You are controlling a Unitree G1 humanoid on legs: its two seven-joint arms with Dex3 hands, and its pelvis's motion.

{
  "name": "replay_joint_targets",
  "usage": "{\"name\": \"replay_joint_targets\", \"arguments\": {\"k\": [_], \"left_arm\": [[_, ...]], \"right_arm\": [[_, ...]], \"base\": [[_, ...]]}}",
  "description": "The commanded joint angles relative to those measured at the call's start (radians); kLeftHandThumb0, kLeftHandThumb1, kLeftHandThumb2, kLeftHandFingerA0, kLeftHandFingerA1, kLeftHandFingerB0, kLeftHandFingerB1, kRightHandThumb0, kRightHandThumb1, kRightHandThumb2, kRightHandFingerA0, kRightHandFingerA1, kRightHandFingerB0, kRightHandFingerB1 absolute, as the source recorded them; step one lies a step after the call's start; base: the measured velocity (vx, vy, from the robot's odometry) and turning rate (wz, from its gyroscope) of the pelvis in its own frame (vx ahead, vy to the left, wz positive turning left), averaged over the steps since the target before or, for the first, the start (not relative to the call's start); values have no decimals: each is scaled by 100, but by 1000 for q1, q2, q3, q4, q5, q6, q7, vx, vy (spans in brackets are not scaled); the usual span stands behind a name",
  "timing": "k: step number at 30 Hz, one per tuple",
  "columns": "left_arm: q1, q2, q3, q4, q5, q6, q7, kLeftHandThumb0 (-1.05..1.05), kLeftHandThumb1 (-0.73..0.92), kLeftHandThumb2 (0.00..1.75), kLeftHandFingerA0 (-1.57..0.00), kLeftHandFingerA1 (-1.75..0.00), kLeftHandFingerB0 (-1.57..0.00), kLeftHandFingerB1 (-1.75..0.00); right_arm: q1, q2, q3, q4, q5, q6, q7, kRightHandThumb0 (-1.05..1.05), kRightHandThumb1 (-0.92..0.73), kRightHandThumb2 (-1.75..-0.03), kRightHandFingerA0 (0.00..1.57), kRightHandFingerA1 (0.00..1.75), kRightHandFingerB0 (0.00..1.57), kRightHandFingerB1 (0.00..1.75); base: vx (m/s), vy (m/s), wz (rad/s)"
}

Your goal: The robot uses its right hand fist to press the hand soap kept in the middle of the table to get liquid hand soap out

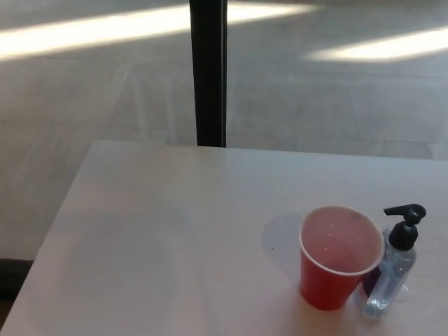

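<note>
We see the clear soap bottle point(389, 280) upright at the pale table's point(175, 238) right, nozzle pointing left, touching a red cup point(334, 262). Neither hand shows. Grey floor point(315, 98) and a black post point(208, 70) lie beyond.

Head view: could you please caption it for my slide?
Red cup beside a clear pump soap bottle on a pale table; no hands visible.

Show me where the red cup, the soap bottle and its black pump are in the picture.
red cup point(329, 283), head view, on its outer red wall.
soap bottle point(390, 280), head view, on its clear body.
black pump point(404, 224), head view, on the pump head above the bottle.
</note>
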Motion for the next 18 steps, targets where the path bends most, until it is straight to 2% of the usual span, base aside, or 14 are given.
{"name": "replay_joint_targets", "arguments": {"k": [1,2,3,5,7,8,10,11,12,13,14,15,16,18], "left_arm": [[-6,25,14,28,-20,16,22,-20,42,97,-69,-85,-48,-75],[-5,26,11,27,-17,15,23,-20,42,97,-69,-85,-48,-75],[0,26,10,19,-16,16,19,-21,41,97,-69,-85,-50,-75],[1,25,16,8,-24,25,14,-19,42,98,-66,-84,-50,-75],[3,25,11,5,-18,23,19,-20,42,97,-69,-85,-53,-76],[-1,27,2,16,-8,20,20,-21,42,96,-73,-87,-55,-77],[0,26,1,13,-8,21,25,-21,42,96,-73,-87,-55,-77],[-7,25,8,30,-14,17,25,-20,43,96,-71,-86,-50,-75],[-2,24,8,18,-14,21,24,-21,42,97,-70,-85,-49,-74],[0,23,6,16,-13,16,24,-21,43,97,-71,-85,-50,-75],[3,24,4,14,-11,16,20,-22,43,97,-71,-85,-49,-74],[0,24,0,17,-7,19,26,-23,43,96,-72,-86,-48,-74],[5,22,3,7,-11,18,22,-22,42,98,-72,-86,-50,-75],[6,23,3,-1,-11,27,22,-22,44,97,-69,-85,-49,-75]], "right_arm": [[-163,-41,7,-409,188,195,-88,-68,-30,-81,144,113,135,73],[-182,-28,25,-473,206,190,-86,-68,-30,-81,144,113,135,73],[-185,-21,47,-529,201,189,-81,-67,-34,-80,137,125,129,82],[-209,1,83,-631,217,220,-113,-59,-25,-102,131,127,122,106],[-226,10,101,-700,240,272,-145,-53,-24,-107,131,129,122,108],[-254,23,152,-785,283,287,-147,-33,-19,-131,118,152,116,116],[-264,29,168,-819,295,303,-148,-33,-19,-131,118,152,116,116],[-273,32,219,-875,334,324,-127,-27,-32,-128,110,166,107,128],[-270,34,238,-880,357,320,-91,-30,-42,-119,133,143,106,121],[-277,38,256,-896,412,359,-87,-21,-44,-130,104,175,93,142],[-280,33,280,-902,420,375,-67,-17,-59,-120,103,175,88,151],[-281,27,301,-892,419,375,-26,-15,-64,-123,103,175,75,164],[-288,28,324,-887,414,389,-15,-13,-62,-131,103,175,71,172],[-291,32,362,-858,395,375,43,-9,-66,-128,100,175,68,175]], "base": [[0,0,0],[0,0,0],[0,0,0],[0,0,0],[0,0,0],[0,0,0],[0,0,0],[0,0,0],[0,0,0],[0,0,0],[0,0,0],[0,0,0],[0,0,0],[0,0,0]]}}
